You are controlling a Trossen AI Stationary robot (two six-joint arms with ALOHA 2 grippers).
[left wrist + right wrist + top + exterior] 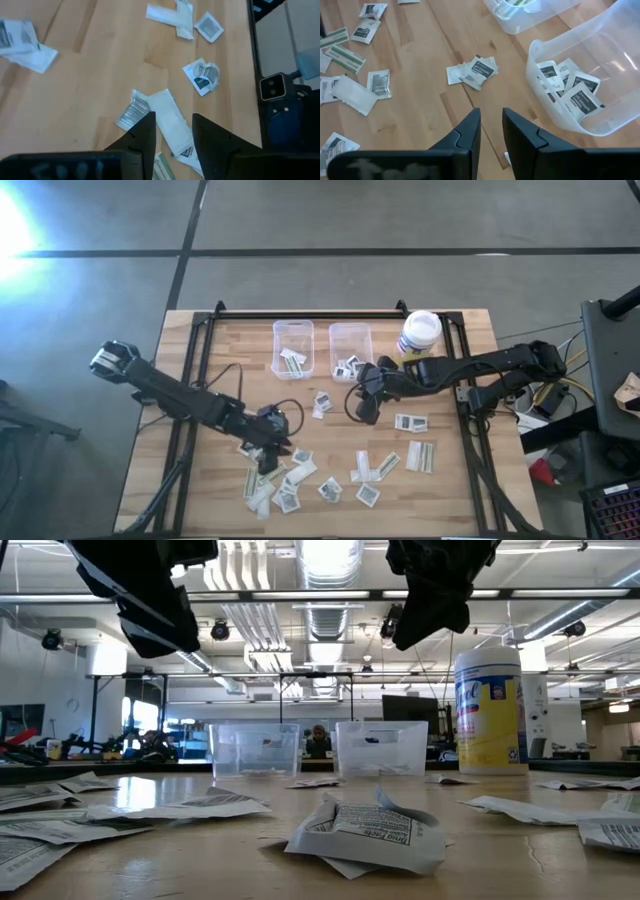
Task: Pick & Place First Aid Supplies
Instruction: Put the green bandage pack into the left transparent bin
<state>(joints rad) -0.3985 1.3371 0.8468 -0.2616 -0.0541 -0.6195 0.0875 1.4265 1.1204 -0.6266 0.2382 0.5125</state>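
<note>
Flat paper packets (287, 483), square white ones with dark print and long pale strips, lie scattered on the pale wood-plank surface (450, 480); more sit in two clear plastic rectangular bins (351, 338); the left tool (172, 132) hangs over a long white strip (169, 120), fingers parted, grasping nothing; the right tool (491, 131) hangs near the right bin (600, 75), fingers slightly apart, empty; a round white-lidded jar (420, 332) stands beside the bins

The left gripper (172, 131) is hanging low with its jaws standing apart and nothing between them. The right gripper (491, 131) is hovering higher, jaws slightly parted, also empty.
</note>
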